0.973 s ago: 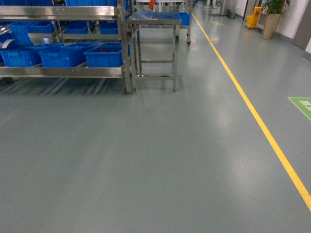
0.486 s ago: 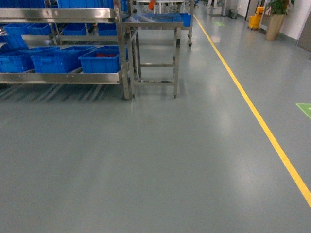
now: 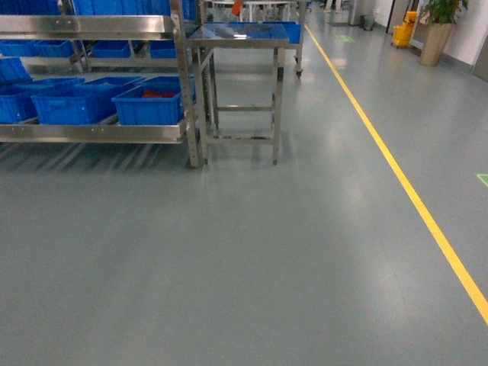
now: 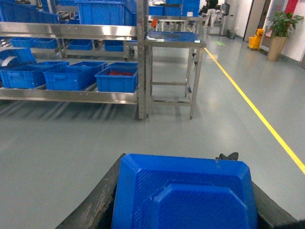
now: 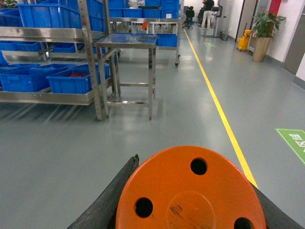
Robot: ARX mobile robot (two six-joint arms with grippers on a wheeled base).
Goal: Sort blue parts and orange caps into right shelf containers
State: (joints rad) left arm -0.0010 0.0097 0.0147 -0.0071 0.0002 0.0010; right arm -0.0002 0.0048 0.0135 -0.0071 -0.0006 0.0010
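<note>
A blue part point(image 4: 183, 195) and an orange cap point(image 5: 190, 198) are held in the left and right grippers, with the shelf point(image 3: 99, 131) far off and nothing sorted yet.

Blue part point(image 4: 183, 198) and three-holed orange cap point(image 5: 190, 195) close before wrist cameras.

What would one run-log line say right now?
left gripper: holds blue plastic part | right gripper: holds round orange cap | steel shelf ahead-left
</note>
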